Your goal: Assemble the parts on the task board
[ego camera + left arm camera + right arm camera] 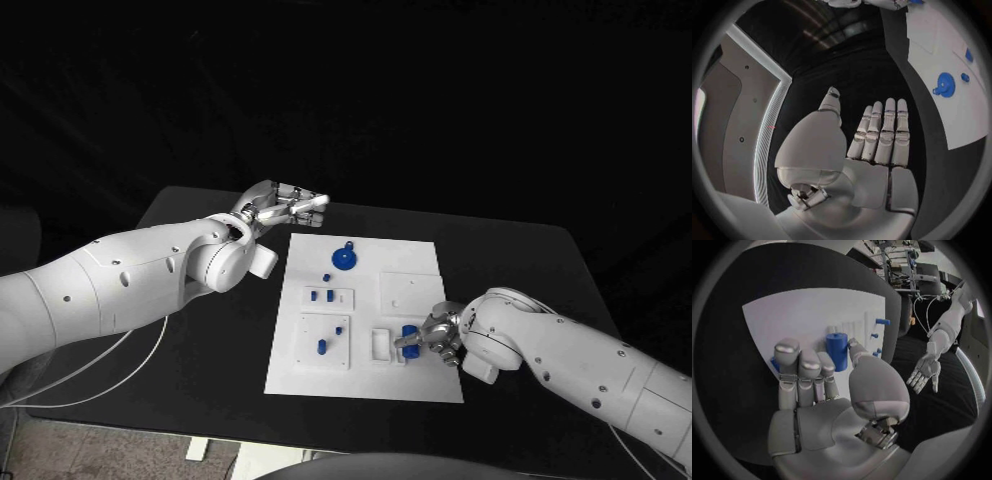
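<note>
My left hand (284, 208) hangs empty with fingers straight and apart over the black table (216, 320), off the far left corner of the white rectangular task board (368, 375). My right hand (436, 338) pinches a small blue plastic cylinder (837, 351) between thumb and fingers, upright at the board's near right part. It looks light, rigid and smooth, so probably slippery: I'd grip mid-wall.
</note>
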Controlling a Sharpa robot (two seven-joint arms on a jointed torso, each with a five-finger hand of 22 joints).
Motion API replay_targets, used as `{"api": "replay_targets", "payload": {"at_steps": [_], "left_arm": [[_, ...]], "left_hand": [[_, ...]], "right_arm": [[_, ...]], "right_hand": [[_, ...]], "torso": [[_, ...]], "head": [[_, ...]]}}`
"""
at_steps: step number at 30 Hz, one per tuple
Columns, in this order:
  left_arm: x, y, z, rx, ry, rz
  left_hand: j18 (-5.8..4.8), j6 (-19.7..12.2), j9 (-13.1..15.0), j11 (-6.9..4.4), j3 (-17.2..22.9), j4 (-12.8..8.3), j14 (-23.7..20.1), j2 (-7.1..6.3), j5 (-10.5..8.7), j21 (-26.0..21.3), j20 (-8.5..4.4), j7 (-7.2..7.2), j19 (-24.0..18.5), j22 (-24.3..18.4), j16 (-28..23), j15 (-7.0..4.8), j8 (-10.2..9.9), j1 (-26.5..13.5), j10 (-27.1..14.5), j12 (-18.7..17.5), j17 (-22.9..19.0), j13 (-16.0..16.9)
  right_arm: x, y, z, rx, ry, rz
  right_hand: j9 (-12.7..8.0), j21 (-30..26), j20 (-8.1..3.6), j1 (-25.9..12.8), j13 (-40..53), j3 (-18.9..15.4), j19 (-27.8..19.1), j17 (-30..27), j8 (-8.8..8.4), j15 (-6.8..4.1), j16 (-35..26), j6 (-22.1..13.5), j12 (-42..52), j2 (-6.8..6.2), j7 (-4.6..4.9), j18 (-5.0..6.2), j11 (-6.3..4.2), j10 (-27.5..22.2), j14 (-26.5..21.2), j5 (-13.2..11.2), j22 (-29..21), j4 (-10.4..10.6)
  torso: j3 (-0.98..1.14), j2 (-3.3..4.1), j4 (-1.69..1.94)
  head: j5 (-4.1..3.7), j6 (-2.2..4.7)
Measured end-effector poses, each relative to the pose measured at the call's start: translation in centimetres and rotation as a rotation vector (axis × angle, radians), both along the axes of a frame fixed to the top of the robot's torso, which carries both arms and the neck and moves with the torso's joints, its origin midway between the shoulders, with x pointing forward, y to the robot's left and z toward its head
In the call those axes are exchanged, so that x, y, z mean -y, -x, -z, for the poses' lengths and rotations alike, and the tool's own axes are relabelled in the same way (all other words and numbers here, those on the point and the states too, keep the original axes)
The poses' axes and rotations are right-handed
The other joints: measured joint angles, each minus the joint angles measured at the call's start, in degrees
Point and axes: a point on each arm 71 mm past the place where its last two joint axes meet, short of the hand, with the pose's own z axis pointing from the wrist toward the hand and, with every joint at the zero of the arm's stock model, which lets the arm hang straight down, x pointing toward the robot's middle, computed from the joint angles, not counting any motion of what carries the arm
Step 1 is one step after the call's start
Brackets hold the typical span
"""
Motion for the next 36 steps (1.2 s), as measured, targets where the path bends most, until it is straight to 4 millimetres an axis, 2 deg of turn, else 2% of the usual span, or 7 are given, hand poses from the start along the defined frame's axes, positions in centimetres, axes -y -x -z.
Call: {"api": "replay_targets", "payload": {"at_steps": [6, 11, 15, 18, 19, 25, 36], "left_arm": [[-0.1, 0.0, 0.0, -0.003, 0.003, 0.000], [-0.1, 0.0, 0.0, -0.005, 0.005, 0.001], [-0.2, 0.0, 0.0, -0.007, 0.005, 0.000], [-0.3, 0.0, 0.0, -0.007, 0.006, 0.000], [-0.3, 0.0, 0.0, -0.008, 0.006, 0.000], [-0.4, 0.0, 0.1, -0.009, 0.006, 0.000], [-0.4, 0.0, 0.1, -0.012, 0.006, 0.001]], "left_hand": [[0.00, 0.0, 0.0, 0.00, 0.2, 0.2, 0.0, 0.45, 0.00, 0.0, 0.00, 0.00, 0.0, -0.1, 0.0, 0.00, 0.0, -0.5, 0.0, 0.0, 0.0, 0.0], [0.00, -0.2, 0.0, 0.00, 0.2, -0.3, 0.0, 0.45, 0.00, 0.0, 0.00, 0.20, 0.0, -0.1, 0.0, 0.00, 0.0, -0.5, 0.0, 0.0, 0.0, 0.0], [0.00, -0.2, 0.0, 0.00, 0.2, -0.3, 0.0, 0.45, 0.00, 0.0, 0.00, 0.20, 0.0, -0.1, 0.0, 0.00, 0.0, -0.5, 0.0, 0.0, 0.0, 0.0], [-0.01, -0.2, 0.0, 0.00, 0.2, -0.3, 0.0, 0.45, 0.00, 0.0, 0.00, 0.20, 0.0, -0.1, 0.0, 0.00, 0.0, -0.5, 0.0, 0.0, 0.0, 0.0], [-0.01, -0.2, 0.0, 0.00, 0.2, -0.3, 0.0, 0.45, 0.00, 0.0, 0.00, 0.21, 0.0, -0.1, 0.0, 0.00, 0.0, -0.5, 0.0, 0.0, 0.0, 0.0], [0.00, -0.2, 0.0, -0.01, 0.2, -0.3, 0.0, 0.84, 0.00, 0.0, 0.00, 0.20, 0.0, -0.1, 0.0, 0.00, 0.0, -0.8, 0.0, 0.0, 0.0, 0.0], [-0.01, -0.4, 0.0, 0.20, 0.5, -0.6, 0.0, 0.84, 0.22, 0.0, -0.01, 0.00, 0.0, -0.1, 0.0, 0.00, 0.0, -0.8, -0.2, 0.0, 0.0, 0.0]], "right_arm": [[0.0, 0.0, 0.0, 0.009, -0.004, -0.001], [0.0, 0.3, -0.2, 0.021, -0.009, 0.004], [0.0, 0.7, -0.5, 0.034, -0.014, 0.008], [0.1, 1.0, -0.9, 0.045, -0.019, 0.011], [0.1, 1.1, -1.0, 0.048, -0.020, 0.012], [-0.1, 1.2, -2.0, 0.068, -0.034, 0.019], [-1.9, 1.6, -2.7, 0.058, -0.077, 0.001]], "right_hand": [[0.0, 0.0, 0.00, 0.2, -0.1, 1.9, 0.0, 0.0, -0.73, 0.01, -0.2, 2.7, 0.0, 2.02, -0.53, -0.49, -0.13, -0.1, 0.0, 3.2, 0.2, -4.4], [-1.2, -0.2, 0.00, -0.9, -0.2, 2.4, 0.0, 0.0, -0.64, 0.02, -0.5, 4.5, 0.0, 3.12, -1.21, -0.65, -0.65, -0.2, 0.0, 1.1, 0.2, -4.9], [-10.7, -0.2, -0.34, -1.3, -0.3, 3.5, -0.1, 0.0, -0.67, -0.25, -0.7, 6.3, 0.0, 3.56, -1.61, -0.78, -0.95, 0.1, 0.3, 0.6, 0.2, -6.2], [-24.6, -0.2, -0.43, -1.4, -0.4, 3.6, 0.0, 0.0, -0.82, -0.52, -0.7, 7.1, -0.3, 3.80, -1.60, -0.70, -1.28, 0.4, 0.1, 0.2, 0.2, -6.3], [-26.1, -0.2, -0.43, -1.1, -0.5, 3.5, 0.0, -0.1, -0.85, -0.53, -1.0, 7.1, -0.3, 4.34, -1.60, -0.69, -1.38, 0.3, 0.1, 0.2, 0.2, -6.3], [-26.3, -0.2, -0.67, -2.0, -0.7, 2.3, -0.2, -0.1, -0.49, -0.54, -1.0, 7.3, -0.5, 5.23, -1.36, -0.65, -1.57, 0.3, 0.1, -3.8, 0.2, -5.1], [-26.4, -0.5, -0.84, -2.0, -1.1, 0.6, 0.0, -0.1, -0.35, -0.72, -1.3, 7.7, -0.9, 5.31, -1.34, -0.65, -1.67, 0.4, 0.3, -4.2, 0.2, -3.7]], "torso": [[-0.01, 0.05, -0.01], [0.03, 0.10, -0.02], [0.07, 0.14, -0.03], [0.08, 0.18, -0.03], [0.08, 0.18, -0.02], [0.07, 0.22, 0.00], [0.02, 0.30, 0.17]], "head": [[0.18, 0.05], [0.28, 0.06], [0.35, 0.04], [0.35, 0.02], [0.35, 0.02], [0.26, 0.03], [0.14, -0.04]]}}
